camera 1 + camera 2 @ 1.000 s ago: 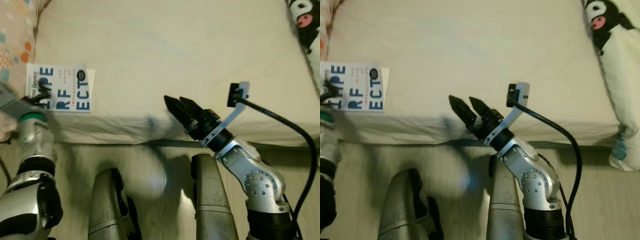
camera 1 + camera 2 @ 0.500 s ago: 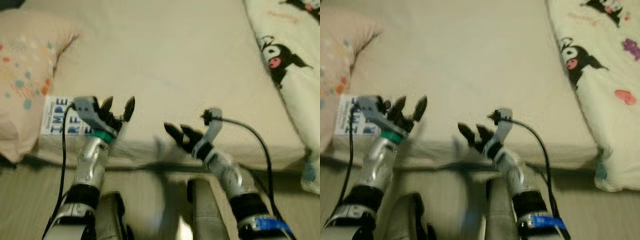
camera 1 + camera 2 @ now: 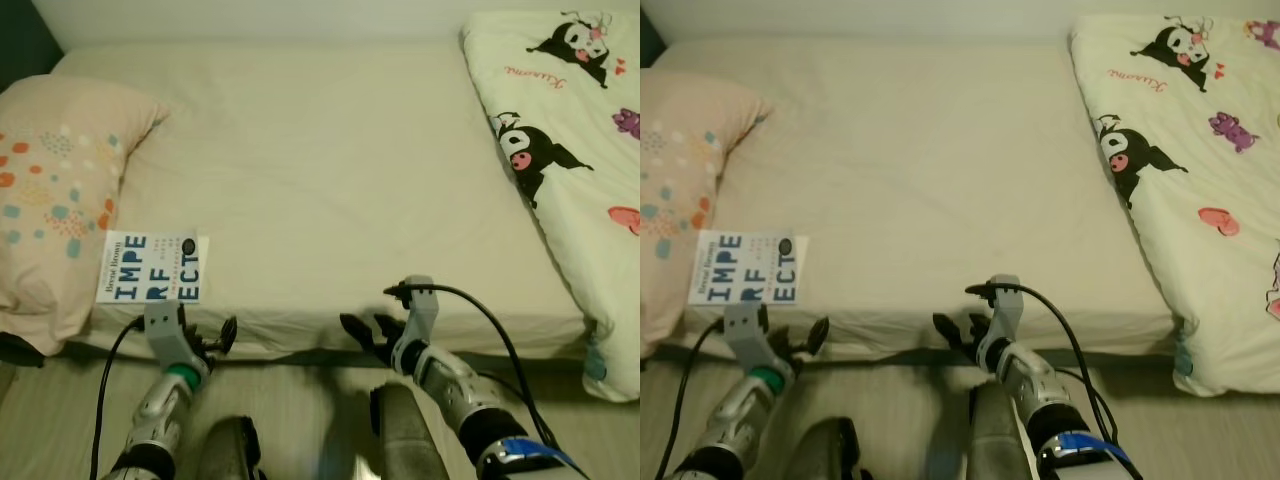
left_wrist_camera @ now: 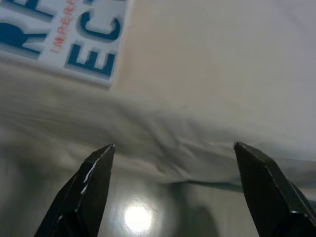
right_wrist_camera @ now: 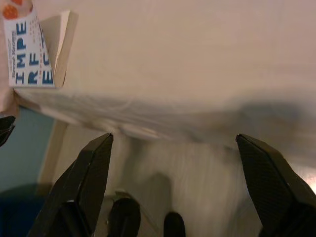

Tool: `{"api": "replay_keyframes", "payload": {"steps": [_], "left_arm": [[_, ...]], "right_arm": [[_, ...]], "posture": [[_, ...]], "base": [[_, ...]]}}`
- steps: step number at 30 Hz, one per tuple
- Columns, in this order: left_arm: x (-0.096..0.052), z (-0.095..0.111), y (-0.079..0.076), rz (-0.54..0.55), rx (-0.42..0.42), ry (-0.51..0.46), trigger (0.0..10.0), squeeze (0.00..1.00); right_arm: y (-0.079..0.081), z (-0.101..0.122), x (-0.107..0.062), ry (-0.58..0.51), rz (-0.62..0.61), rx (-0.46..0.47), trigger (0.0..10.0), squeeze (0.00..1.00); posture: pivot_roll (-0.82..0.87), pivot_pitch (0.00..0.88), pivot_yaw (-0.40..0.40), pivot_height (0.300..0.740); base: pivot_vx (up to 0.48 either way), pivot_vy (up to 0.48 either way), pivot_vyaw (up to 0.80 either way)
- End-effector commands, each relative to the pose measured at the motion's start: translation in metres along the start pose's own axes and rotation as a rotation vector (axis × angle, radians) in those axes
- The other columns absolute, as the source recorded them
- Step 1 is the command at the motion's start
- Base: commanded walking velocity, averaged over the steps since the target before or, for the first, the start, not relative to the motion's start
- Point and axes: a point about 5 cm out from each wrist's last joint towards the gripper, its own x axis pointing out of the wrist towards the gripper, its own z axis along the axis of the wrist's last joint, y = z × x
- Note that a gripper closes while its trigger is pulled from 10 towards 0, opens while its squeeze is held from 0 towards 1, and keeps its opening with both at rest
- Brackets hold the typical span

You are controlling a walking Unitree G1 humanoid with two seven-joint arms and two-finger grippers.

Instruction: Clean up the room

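The book point(image 3: 152, 267) lies flat on the bed point(image 3: 330, 180), at its near left edge, just beside the dotted pillow point(image 3: 55, 190). The left gripper point(image 3: 205, 335) hangs near the book with jaws released. The right gripper point(image 3: 365, 328), also released, is at the near edge, empty.

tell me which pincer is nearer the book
Left. The left pincer sits just below the book at the bed's edge; the right pincer is farther off to its right.

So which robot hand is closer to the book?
The left hand. It sits just below the white book with big blue letters at the bed's edge, while the right hand is farther along toward the cartoon blanket.
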Motion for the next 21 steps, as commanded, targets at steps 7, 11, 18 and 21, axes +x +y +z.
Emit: {"api": "replay_keyframes", "payload": {"steps": [7, 11, 18, 21], "left_arm": [[-0.037, -0.053, 0.045, 0.264, -0.121, 0.215, 10.0, 0.0], [-0.049, -0.07, 0.052, 0.326, -0.117, 0.297, 10.0, 0.0], [-0.06, -0.084, 0.056, 0.369, -0.097, 0.375, 10.0, 0.0], [-0.065, -0.089, 0.057, 0.376, -0.09, 0.393, 10.0, 0.0]], "right_arm": [[-0.022, -0.044, -0.02, 0.184, -0.121, -0.044, 10.0, 0.0], [-0.034, -0.067, -0.034, 0.311, -0.225, -0.12, 10.0, 0.0], [-0.056, -0.098, -0.065, 0.45, -0.409, -0.147, 10.0, 0.0], [-0.062, -0.105, -0.075, 0.474, -0.452, -0.127, 10.0, 0.0]], "posture": [[-0.15, 0.0, 0.083, 0.675], [-0.15, 0.0, 0.078, 0.69], [-0.14, 0.0, 0.076, 0.72], [-0.14, 0.0, 0.076, 0.735]], "base": [[0.0, 0.0, 0.0], [0.0, 0.0, 0.0], [0.0, 0.0, 0.0], [0.0, 0.0, 0.0]]}}
